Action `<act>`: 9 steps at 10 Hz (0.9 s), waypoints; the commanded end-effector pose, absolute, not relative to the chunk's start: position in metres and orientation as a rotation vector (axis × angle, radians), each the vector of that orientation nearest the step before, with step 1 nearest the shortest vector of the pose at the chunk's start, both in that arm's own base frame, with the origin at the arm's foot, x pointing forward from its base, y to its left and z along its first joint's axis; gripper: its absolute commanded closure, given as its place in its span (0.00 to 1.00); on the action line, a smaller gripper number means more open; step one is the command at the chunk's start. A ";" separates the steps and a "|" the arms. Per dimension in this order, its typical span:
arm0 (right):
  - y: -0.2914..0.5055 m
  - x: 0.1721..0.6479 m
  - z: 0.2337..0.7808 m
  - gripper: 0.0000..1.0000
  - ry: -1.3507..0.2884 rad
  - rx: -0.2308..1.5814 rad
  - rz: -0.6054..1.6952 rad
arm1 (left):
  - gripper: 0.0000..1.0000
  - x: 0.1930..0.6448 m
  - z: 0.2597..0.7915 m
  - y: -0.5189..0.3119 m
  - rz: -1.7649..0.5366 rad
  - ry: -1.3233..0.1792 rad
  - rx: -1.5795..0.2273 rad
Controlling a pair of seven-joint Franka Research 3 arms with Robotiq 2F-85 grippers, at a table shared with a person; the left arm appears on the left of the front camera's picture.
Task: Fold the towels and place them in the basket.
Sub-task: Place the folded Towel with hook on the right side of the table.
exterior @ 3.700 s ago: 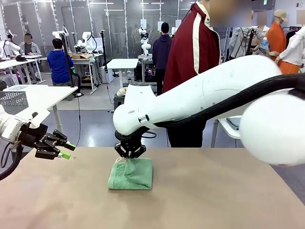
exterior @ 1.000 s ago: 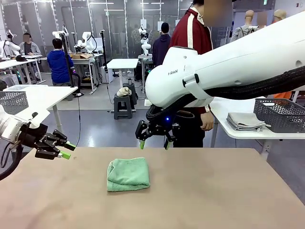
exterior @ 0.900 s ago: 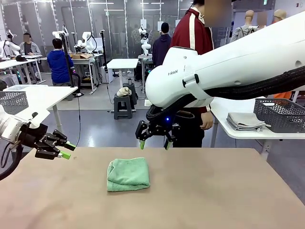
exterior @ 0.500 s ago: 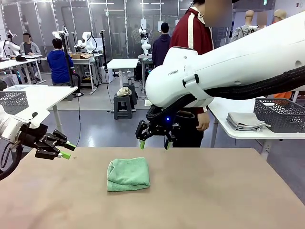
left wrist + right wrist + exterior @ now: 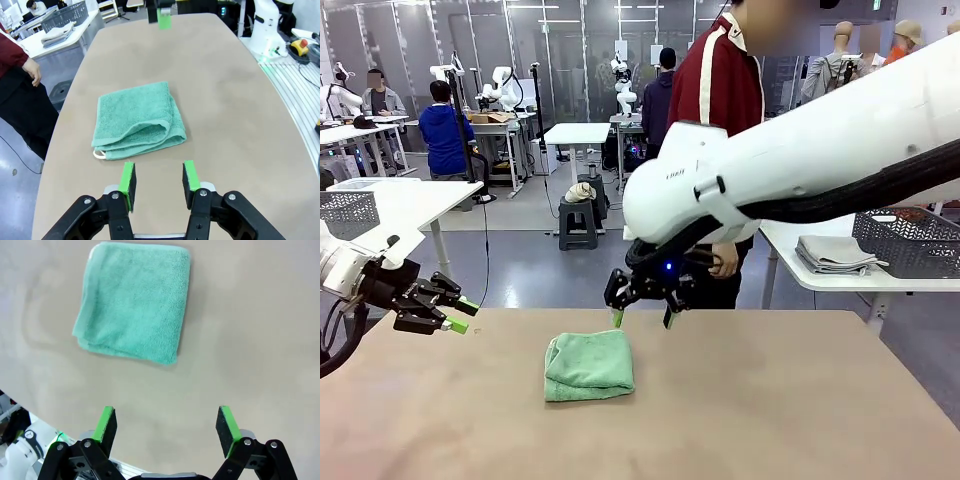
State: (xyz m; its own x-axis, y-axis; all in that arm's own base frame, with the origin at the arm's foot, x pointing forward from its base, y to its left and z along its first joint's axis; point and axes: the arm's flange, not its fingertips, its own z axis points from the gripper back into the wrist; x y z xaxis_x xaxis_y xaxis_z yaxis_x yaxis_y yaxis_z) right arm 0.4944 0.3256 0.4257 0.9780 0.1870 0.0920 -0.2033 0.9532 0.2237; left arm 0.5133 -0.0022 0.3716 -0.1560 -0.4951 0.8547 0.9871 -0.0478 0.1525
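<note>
A mint-green towel (image 5: 588,365) lies folded flat on the brown worktop (image 5: 790,410), a little left of the middle, with a small white loop at one corner. Nothing is touching it.

At the left end of the worktop the left claw (image 5: 463,315) hangs in the air, well apart from the towel. Its green-padded fingers are slightly parted and hold nothing.

Just past the towel's far edge the right claw (image 5: 642,319) hovers above the worktop, pointing down, with its fingers spread wide and empty.

Behind it a person (image 5: 725,95) in a dark red jacket stands at the far side, one hand (image 5: 725,262) hanging low.

Farther off to the right, the dark grey basket (image 5: 910,238) sits on a white side table (image 5: 790,262), beside a stack of pale folded cloths (image 5: 832,255).
</note>
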 end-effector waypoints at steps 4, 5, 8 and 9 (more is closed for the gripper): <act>0.345 0.534 0.343 0.00 -0.139 0.303 0.082 | 0.50 0.512 0.375 -0.002 -1.522 -0.916 -0.740; 0.350 0.539 0.333 0.00 -0.128 0.293 0.081 | 0.50 0.512 0.375 -0.002 -1.522 -0.916 -0.740; 0.356 0.550 0.314 0.00 -0.108 0.313 0.061 | 0.50 0.512 0.375 -0.002 -1.522 -0.916 -0.740; 0.355 0.552 0.312 0.00 -0.106 0.309 0.056 | 0.50 0.512 0.375 -0.002 -1.522 -0.916 -0.740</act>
